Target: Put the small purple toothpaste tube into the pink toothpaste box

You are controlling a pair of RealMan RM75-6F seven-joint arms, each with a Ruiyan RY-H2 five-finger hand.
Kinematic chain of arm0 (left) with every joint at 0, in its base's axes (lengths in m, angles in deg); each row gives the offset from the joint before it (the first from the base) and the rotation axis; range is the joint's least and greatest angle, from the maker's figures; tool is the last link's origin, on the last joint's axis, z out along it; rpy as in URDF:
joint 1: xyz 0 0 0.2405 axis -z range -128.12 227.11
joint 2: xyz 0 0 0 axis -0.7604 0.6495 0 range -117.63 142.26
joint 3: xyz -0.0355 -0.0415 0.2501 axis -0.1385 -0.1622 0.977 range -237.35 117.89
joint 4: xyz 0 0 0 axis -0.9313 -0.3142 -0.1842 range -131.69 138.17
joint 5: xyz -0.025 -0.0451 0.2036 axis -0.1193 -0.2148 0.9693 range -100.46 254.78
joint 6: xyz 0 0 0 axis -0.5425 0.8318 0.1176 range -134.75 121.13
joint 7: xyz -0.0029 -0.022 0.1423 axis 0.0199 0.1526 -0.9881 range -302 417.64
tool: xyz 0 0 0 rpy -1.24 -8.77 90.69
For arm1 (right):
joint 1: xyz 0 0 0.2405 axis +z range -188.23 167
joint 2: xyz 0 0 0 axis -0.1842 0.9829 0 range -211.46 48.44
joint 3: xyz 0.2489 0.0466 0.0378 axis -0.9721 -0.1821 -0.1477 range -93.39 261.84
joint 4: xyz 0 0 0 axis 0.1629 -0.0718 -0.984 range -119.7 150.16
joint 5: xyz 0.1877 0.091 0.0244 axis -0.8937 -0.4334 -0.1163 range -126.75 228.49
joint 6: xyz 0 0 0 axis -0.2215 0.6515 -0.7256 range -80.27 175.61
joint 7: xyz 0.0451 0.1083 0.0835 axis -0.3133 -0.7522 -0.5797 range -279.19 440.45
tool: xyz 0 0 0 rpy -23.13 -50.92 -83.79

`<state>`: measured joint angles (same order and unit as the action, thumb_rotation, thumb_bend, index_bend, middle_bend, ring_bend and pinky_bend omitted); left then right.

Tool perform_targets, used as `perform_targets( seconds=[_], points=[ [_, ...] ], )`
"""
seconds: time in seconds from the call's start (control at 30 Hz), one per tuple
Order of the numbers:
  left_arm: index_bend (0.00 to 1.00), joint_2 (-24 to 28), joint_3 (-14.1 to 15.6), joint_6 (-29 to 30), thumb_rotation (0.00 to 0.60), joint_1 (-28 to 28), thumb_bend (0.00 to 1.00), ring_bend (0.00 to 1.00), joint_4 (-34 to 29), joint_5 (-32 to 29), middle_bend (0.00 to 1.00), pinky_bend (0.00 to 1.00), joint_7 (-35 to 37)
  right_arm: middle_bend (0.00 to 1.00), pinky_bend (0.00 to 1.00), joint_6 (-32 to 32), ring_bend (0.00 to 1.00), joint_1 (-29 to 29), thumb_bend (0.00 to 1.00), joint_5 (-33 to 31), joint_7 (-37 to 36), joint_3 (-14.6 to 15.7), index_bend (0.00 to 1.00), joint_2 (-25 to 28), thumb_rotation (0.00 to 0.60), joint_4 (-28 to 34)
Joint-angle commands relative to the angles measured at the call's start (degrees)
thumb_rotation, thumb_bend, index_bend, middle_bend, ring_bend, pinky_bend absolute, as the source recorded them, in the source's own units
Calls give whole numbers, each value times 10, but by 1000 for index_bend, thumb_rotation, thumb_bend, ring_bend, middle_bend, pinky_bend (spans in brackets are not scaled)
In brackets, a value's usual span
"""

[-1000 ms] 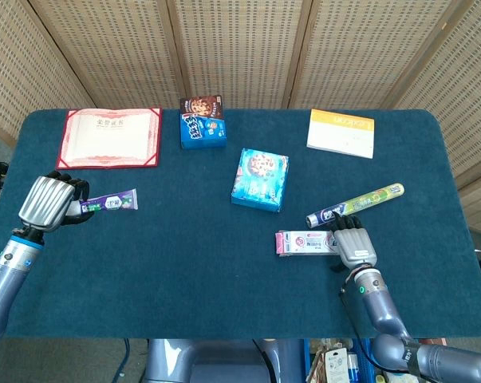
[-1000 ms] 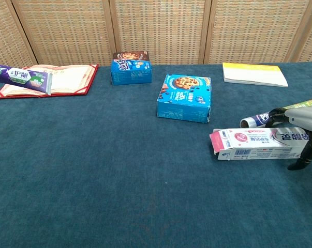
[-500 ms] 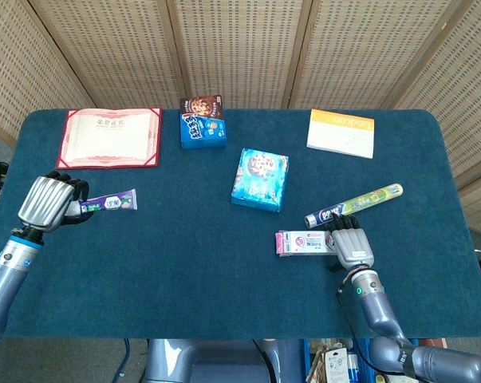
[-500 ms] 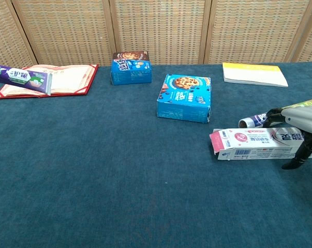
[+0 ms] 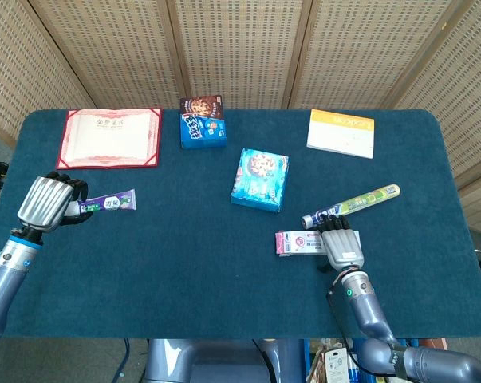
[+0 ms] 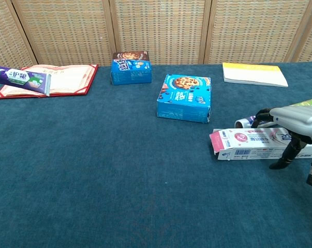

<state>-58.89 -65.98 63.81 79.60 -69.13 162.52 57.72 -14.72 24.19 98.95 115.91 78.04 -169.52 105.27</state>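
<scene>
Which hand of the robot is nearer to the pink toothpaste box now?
Right. The right hand lies over one end of the pink toothpaste box, fingers around it. The left hand is far across the table, holding the small purple toothpaste tube.

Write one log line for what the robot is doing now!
left robot hand: holds purple toothpaste tube | right robot hand: open around pink toothpaste box | tube not yet inside
</scene>
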Motion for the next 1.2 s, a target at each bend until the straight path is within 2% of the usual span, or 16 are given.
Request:
perform_targets(
  seconds=[0.03, 0.33, 1.2],
  points=[
    [918, 0, 0, 1, 600, 0, 310, 550, 1, 0, 686, 482, 1, 167, 31, -8, 3, 1, 0, 7, 1, -3, 279, -7, 600, 0],
    [918, 0, 0, 1, 600, -1, 311, 550, 3, 1, 686, 482, 5, 238, 139, -25, 83, -5, 0, 10, 3, -3, 347, -19, 600, -10],
    [918, 6, -3, 1, 600, -1, 310, 550, -7, -3, 686, 482, -2, 215, 140, -39, 83, -33, 0, 41, -27, 0, 347, -3, 600, -6]
  ],
)
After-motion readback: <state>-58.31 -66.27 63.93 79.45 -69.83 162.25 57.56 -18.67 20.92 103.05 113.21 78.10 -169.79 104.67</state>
